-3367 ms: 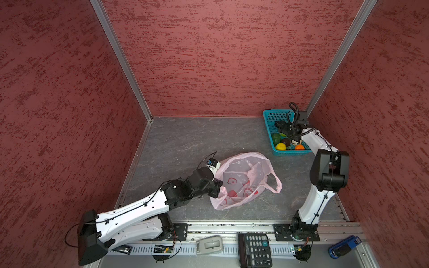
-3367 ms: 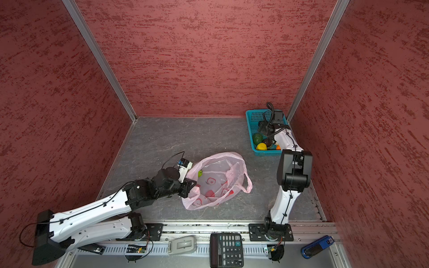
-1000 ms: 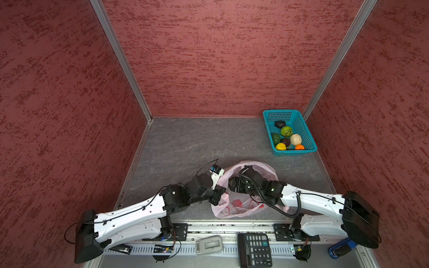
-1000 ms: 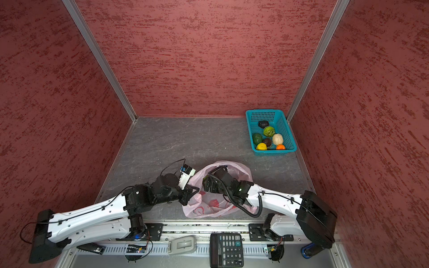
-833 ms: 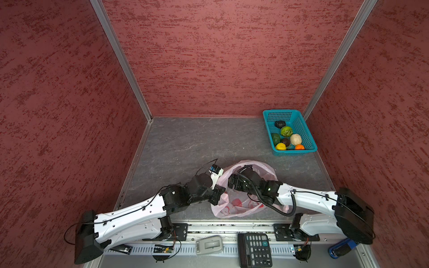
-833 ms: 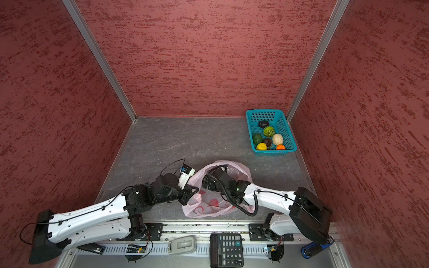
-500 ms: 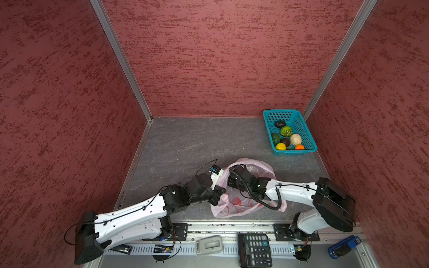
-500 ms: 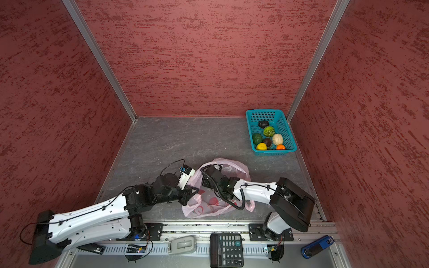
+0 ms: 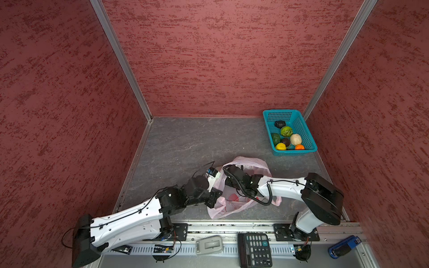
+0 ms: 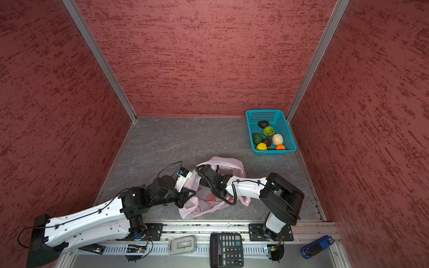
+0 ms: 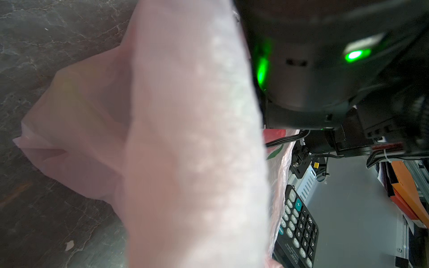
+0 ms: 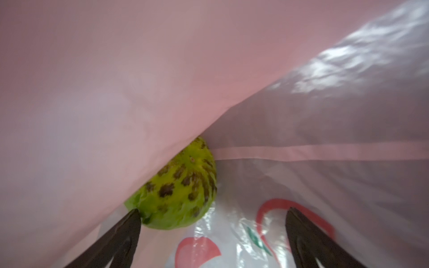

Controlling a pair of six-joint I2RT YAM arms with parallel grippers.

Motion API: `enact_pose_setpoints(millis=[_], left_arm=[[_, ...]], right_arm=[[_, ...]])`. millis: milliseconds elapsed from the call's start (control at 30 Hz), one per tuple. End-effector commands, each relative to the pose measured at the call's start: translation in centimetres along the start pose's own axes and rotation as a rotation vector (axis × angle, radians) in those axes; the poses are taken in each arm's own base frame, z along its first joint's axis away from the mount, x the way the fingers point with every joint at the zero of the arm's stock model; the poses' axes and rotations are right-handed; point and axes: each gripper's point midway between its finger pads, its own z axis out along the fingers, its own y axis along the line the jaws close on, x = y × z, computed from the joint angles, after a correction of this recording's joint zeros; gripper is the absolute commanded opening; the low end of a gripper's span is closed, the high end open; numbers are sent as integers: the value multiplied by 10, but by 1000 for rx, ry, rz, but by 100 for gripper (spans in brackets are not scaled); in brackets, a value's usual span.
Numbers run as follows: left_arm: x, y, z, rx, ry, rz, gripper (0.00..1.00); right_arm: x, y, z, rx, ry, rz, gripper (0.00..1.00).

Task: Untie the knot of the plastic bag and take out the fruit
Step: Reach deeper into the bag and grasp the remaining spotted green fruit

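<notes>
Right claw gapes wide inside the bag, 1 fingertip just beside 1 green spotted fruit. Left claw pinches the bag's edge. 7 fruits lie in 1 basket.

Plastic bag is laid front-centre on the floor; basket is set well apart in the back-right corner, fruit pieces held in it. Left gripper is placed at the bag's left edge; right gripper is put inside the bag from the right, a single fruit lodged just beyond one finger. Calculator is parked before the bag, off the floor.
</notes>
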Motion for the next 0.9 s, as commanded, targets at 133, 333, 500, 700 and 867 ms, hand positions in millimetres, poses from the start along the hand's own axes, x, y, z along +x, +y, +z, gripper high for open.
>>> enact_pose_setpoints(millis=[133, 333, 500, 700, 867], left_arm=[[-6, 2, -4, -10, -24, 3, 0], [-11, -2, -4, 5, -39, 8, 0], [-13, -3, -5, 12, -45, 10, 0], [-11, -1, -7, 24, -38, 11, 0], [0, 6, -8, 31, -14, -10, 0]], right_arm=[[-10, -21, -18, 101, -49, 64, 98], [-15, 26, -21, -155, -60, 41, 98], [-13, 53, -16, -264, -42, 29, 98], [-2, 61, 15, -210, 17, 2, 98], [16, 44, 58, -61, 80, 4, 98]])
